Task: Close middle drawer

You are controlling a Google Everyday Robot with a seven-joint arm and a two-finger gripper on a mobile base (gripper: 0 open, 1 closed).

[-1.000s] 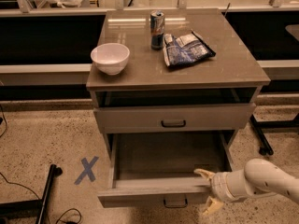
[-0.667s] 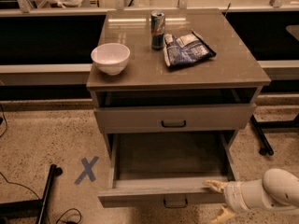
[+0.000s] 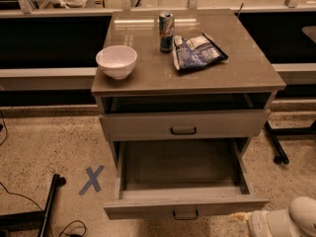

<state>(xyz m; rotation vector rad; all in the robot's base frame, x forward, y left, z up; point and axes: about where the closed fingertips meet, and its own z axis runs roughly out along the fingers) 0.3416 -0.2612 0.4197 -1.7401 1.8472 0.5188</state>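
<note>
— Grey-beige board all over the cabinet [image 3: 237, 68]. Where did the middle drawer [image 3: 148, 210] stand?

— Pulled far out towards me, interior bare to the back wall. Its flat front sat low in my view, with 1 small black loop handle [image 3: 185, 214] at the centre.

— And the gripper [image 3: 245, 217]?

— Low at the right, just beside the right end of that drawer front, at the tip of a white arm [image 3: 291, 221] that came in from the bottom right corner. I could not tell whether it touched the front, but it was half open.

— The drawer above?

— The upper drawer [image 3: 148, 125] stood out slightly, with a dark gap between it and the top, and carried a like handle [image 3: 183, 130].

— Items on top?

— 3 in all. A white bowl [image 3: 116, 60] stood upright near the left front edge. A can [image 3: 166, 31] stood upright further back, near the middle. A blue snack bag [image 3: 197, 52] lay flat just beside the can, on its right.

— The floor?

— Speckled floor [image 3: 59, 142], with 1 blue tape cross [image 3: 92, 179] left of the open drawer and a black bar [image 3: 49, 209] further left.
</note>
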